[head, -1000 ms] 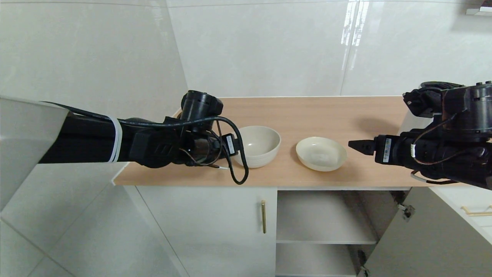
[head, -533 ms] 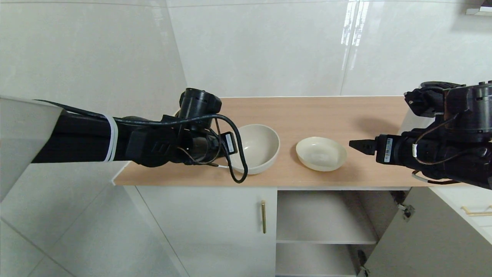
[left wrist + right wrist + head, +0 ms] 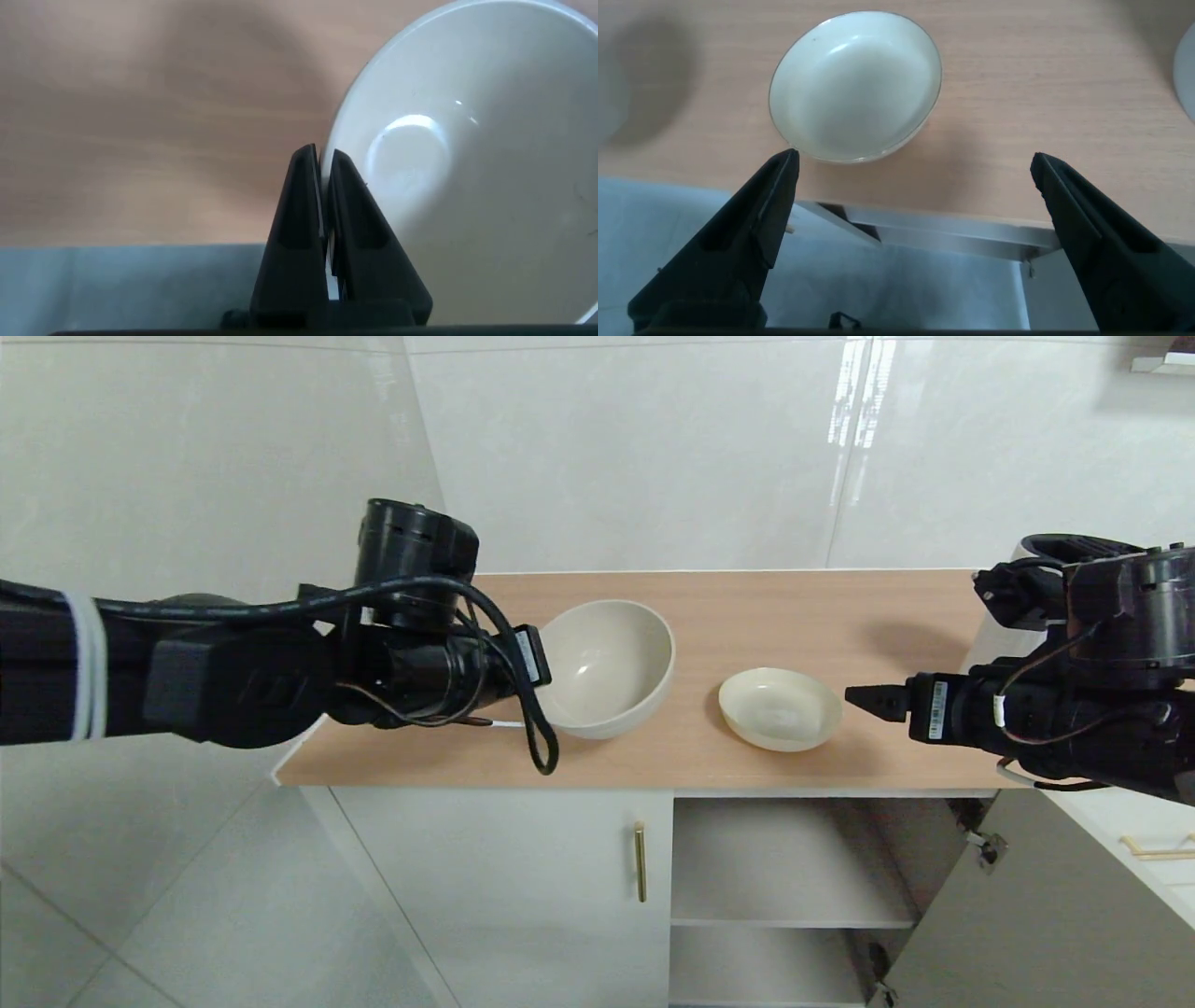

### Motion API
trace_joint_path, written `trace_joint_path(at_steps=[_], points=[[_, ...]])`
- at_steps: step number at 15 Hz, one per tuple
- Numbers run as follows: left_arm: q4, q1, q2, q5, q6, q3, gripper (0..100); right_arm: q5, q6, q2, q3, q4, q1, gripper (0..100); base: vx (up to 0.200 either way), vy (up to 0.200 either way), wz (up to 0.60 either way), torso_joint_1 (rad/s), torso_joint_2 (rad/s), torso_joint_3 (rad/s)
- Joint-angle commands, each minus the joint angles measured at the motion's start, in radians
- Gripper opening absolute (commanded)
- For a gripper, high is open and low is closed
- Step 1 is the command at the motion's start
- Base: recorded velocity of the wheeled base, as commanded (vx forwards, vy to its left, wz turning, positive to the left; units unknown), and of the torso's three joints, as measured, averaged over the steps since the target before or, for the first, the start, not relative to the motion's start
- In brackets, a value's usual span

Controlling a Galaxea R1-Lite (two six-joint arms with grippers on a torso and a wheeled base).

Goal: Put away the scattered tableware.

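Observation:
A deep cream bowl hangs tilted just above the wooden counter, its mouth facing up and to the left. My left gripper is shut on the bowl's left rim; in the left wrist view the left gripper pinches the bowl at its edge. A shallow cream dish sits on the counter near the front edge. My right gripper hovers level just to the dish's right, apart from it. In the right wrist view the right gripper stands wide open with the dish ahead.
Below the counter a white cabinet stands open, showing bare shelves. Its open door hangs at the right. The closed left door carries a brass handle. Tiled walls rise behind and to the left.
My left arm has lifted the deep bowl off the counter and tipped it, and the wrist has risen and drawn back left. The right gripper and the dish have barely moved.

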Motion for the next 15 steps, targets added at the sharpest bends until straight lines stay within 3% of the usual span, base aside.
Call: trace_joint_path(at_steps=[1, 2, 3, 8, 15], points=[[-0.06, -0.007, -0.127, -0.042, 0.005, 0.086, 0, -0.009, 0.001, 0.032, -0.019, 0.0, 0.0, 100, 0.0, 0.0, 0.0, 0.0, 0.0, 0.0], [-0.128, -0.005, -0.173, -0.094, 0.03, 0.145, 0, -0.058, 0.003, 0.08, -0.043, 0.005, 0.002, 100, 0.0, 0.0, 0.0, 0.0, 0.0, 0.0], [-0.154, -0.004, -0.183, -0.109, 0.041, 0.166, 0, -0.09, 0.003, 0.11, -0.053, 0.005, 0.009, 100, 0.0, 0.0, 0.0, 0.0, 0.0, 0.0], [-0.166, -0.004, -0.183, -0.111, 0.041, 0.177, 0, -0.179, 0.076, 0.302, -0.185, 0.005, 0.023, 100, 0.0, 0.0, 0.0, 0.0, 0.0, 0.0], [-0.168, -0.004, -0.177, -0.113, 0.041, 0.178, 0, -0.216, 0.127, 0.374, -0.217, 0.0, 0.023, 100, 0.0, 0.0, 0.0, 0.0, 0.0, 0.0]])
